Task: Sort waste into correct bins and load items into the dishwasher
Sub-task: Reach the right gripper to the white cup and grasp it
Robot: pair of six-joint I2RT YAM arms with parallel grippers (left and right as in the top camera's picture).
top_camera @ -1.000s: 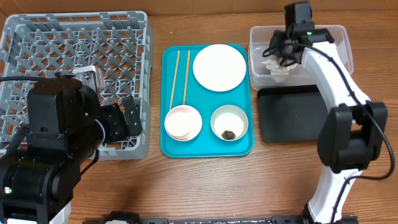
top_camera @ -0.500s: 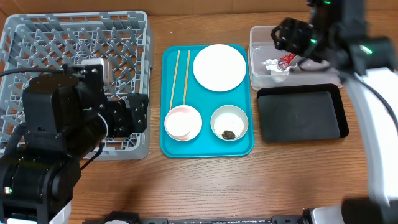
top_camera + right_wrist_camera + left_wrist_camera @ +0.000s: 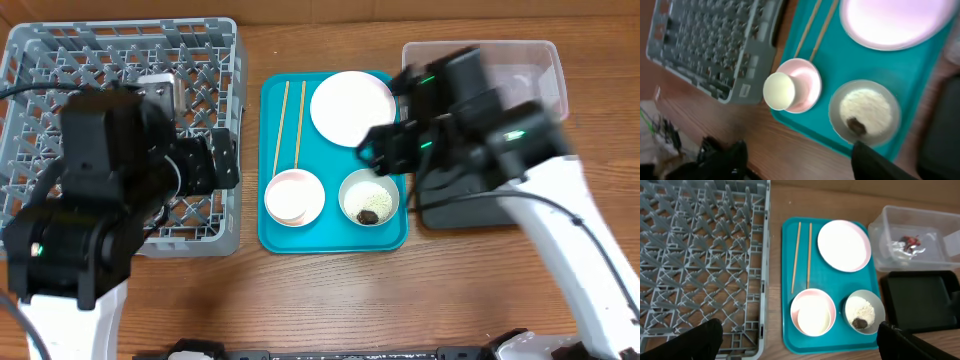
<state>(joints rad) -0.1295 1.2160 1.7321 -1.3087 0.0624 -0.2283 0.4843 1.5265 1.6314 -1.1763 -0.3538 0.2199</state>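
Right gripper (image 3: 797,159) swung from clear tub (image 3: 545,50) to teal tray (image 3: 332,236), jaws apart, left gripper (image 3: 799,341) wide open

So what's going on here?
Two robot arms are clearing a meal. The right gripper hangs open over the teal tray near the rice bowl; the left gripper is open by the grey dish rack. Both are empty. A red wrapper lies in the clear tub; plate, pink bowl and chopsticks sit on the tray.
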